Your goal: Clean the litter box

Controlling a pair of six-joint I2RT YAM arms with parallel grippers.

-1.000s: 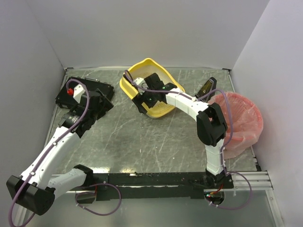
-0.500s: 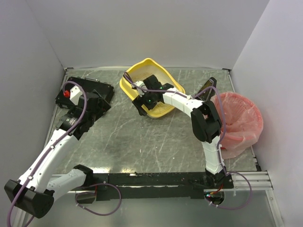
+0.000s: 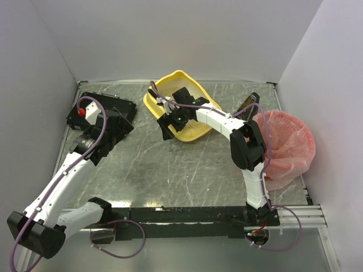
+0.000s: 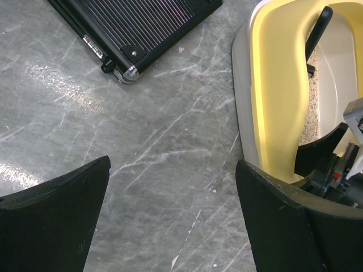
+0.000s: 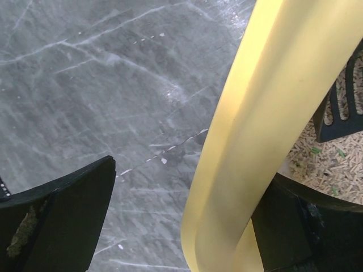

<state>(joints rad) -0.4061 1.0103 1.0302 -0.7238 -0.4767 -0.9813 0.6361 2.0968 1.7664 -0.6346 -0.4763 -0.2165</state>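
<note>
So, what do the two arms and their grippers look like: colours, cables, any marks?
Both the left arm and the right arm have white links with black joints. A purple cable loops along each. The left wrist carries a small red part; the right wrist shows a green light. The fingers are black blunt wedges.

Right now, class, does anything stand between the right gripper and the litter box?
Nothing visible does. The open right gripper straddles the litter box's yellow rim, with one finger outside over the table and the other inside the box.
</note>
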